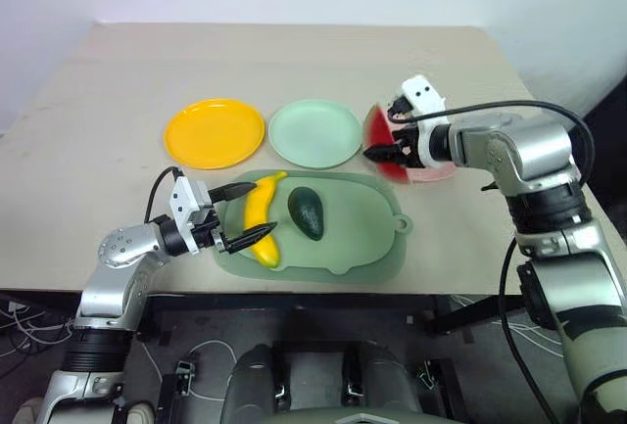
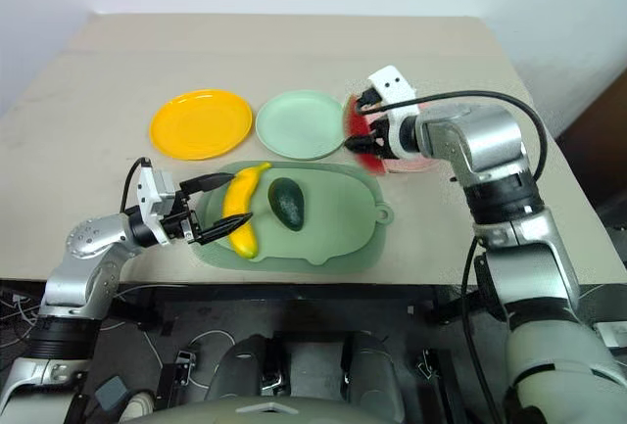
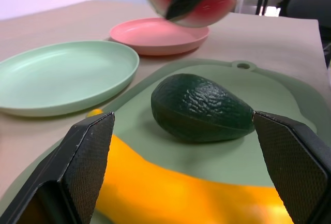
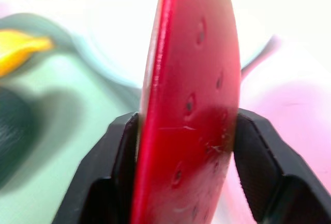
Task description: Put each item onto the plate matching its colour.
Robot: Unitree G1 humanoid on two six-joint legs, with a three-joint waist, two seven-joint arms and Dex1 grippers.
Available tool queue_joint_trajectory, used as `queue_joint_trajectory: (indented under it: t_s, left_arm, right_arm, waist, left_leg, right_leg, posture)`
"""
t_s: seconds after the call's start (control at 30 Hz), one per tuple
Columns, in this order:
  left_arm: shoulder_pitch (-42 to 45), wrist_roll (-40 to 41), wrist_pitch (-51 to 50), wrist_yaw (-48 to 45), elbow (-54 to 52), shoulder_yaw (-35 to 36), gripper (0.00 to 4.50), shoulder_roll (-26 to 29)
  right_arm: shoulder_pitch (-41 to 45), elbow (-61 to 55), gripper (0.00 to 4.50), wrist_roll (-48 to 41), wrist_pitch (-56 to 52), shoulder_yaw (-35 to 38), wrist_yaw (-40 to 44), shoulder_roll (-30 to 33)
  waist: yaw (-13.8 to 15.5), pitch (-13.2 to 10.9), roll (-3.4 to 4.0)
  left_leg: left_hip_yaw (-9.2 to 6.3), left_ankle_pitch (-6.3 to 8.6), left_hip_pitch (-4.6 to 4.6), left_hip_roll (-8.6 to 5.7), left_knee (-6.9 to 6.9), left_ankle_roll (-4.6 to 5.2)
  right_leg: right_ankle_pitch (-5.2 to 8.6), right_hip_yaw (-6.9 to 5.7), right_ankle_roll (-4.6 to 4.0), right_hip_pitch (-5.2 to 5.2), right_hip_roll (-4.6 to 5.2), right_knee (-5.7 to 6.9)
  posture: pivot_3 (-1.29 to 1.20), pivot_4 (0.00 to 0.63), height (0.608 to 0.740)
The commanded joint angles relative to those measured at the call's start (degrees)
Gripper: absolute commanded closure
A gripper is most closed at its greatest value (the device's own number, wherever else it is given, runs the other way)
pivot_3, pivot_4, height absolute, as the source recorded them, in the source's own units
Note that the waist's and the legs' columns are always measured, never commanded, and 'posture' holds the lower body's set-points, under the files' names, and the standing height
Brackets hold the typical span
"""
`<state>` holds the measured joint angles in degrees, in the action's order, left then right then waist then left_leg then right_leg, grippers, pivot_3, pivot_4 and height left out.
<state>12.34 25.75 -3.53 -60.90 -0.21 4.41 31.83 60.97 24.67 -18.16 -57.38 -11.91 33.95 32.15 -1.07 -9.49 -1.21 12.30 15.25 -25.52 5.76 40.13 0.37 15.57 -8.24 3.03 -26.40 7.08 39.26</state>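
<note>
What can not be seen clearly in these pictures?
- Pink plate: mostly hidden in the eye views by the right gripper and watermelon.
- Banana: partly hidden in the left wrist view by the left gripper's fingers.
- Avocado: blurred, cut off in the right wrist view.

Beige table (image 1: 294, 62), pale green tray (image 1: 362, 233), floor cables (image 1: 24, 321)

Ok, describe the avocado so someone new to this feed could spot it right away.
Find the large pale green tray at the near edge of the table, in front of the row of round plates. Two toy fruits lie on it; the avocado is the one beside the yellow banana. It is dark green, egg-shaped and pebbly-skinned, where the banana is long and curved.
</note>
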Motion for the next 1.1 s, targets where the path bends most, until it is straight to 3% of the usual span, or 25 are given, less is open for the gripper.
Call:
queue_joint_trajectory:
  t_s: [0.03, 0.23, 0.43, 0.57, 0.67, 0.93, 1.1]
  left_arm:
    - [0.8, 0.8, 0.4, 0.8, -1.7, 1.7, 0.00, 0.4]
    - [-1.5, 0.9, -0.1, 2.2, -4.1, 2.5, 0.00, 0.4]
    - [-3.6, 1.1, -0.4, 3.1, -6.1, 3.5, 0.00, 1.3]
    - [-4.8, 1.6, -0.9, 3.3, -7.2, 4.3, 0.00, 1.8]
    - [-5.1, 1.6, -0.9, 3.4, -7.3, 4.3, 0.00, 1.9]
    - [-4.3, 1.8, -1.1, 3.5, -6.9, 3.6, 0.00, 1.6]
    - [-3.9, 2.5, -1.4, 3.1, -6.7, 4.0, 0.00, 1.6]
  right_arm:
    - [7.4, 18.3, 2.14, 6.1, 12.4, 1.1, -1.5, -2.3]
    - [14.1, 41.7, 2.14, 13.7, 26.7, 1.9, -9.0, -6.1]
    - [16.1, 48.0, 2.14, 15.4, 28.2, 5.5, -12.3, -7.0]
    - [16.2, 48.4, 0.90, 16.1, 30.2, 8.0, -14.7, -7.0]
    - [16.9, 47.4, 0.02, 16.4, 30.3, 9.3, -14.0, -6.2]
    - [16.8, 38.3, 0.02, 14.3, 25.8, 13.2, -9.0, -3.7]
    - [10.5, 16.3, 0.02, 9.4, 11.4, 15.9, -4.8, -2.2]
  waist:
    - [-0.2, 0.0, 0.03]
    - [-1.4, -0.1, 0.10]
    - [-1.7, -0.1, 0.16]
    - [-1.7, -0.1, 0.18]
    - [-1.6, -0.1, 0.21]
    - [-1.6, -0.2, 0.26]
    - [-1.5, -0.2, 0.28]
  left_leg:
    - [0.02, 0.00, 0.00, 0.00, 0.00, 0.00]
    - [0.13, -0.04, -0.04, 0.01, -0.04, -0.06]
    - [0.11, -0.05, 0.01, 0.02, -0.03, -0.08]
    - [0.10, -0.05, 0.02, 0.04, -0.03, -0.08]
    - [0.10, -0.05, 0.01, 0.04, -0.03, -0.08]
    - [0.10, -0.05, 0.00, 0.04, -0.03, -0.08]
    - [0.08, -0.05, 0.00, 0.05, -0.04, -0.08]
  right_leg:
    - [0.00, 0.01, 0.00, -0.01, 0.00, 0.00]
    - [0.02, 0.03, 0.03, -0.09, -0.03, 0.04]
    - [0.02, 0.12, 0.03, -0.10, -0.03, 0.12]
    - [0.02, 0.14, 0.03, -0.11, -0.04, 0.12]
    - [0.02, 0.16, 0.03, -0.13, -0.04, 0.13]
    - [0.02, 0.17, 0.03, -0.15, -0.03, 0.13]
    - [0.02, 0.19, 0.03, -0.15, -0.03, 0.11]
  posture:
    - [0.00, 0.150, 0.695]
    - [0.00, 0.150, 0.695]
    - [0.00, 0.150, 0.695]
    - [0.00, 0.150, 0.695]
    - [0.00, 0.150, 0.695]
    - [0.00, 0.150, 0.695]
    - [0.00, 0.150, 0.695]
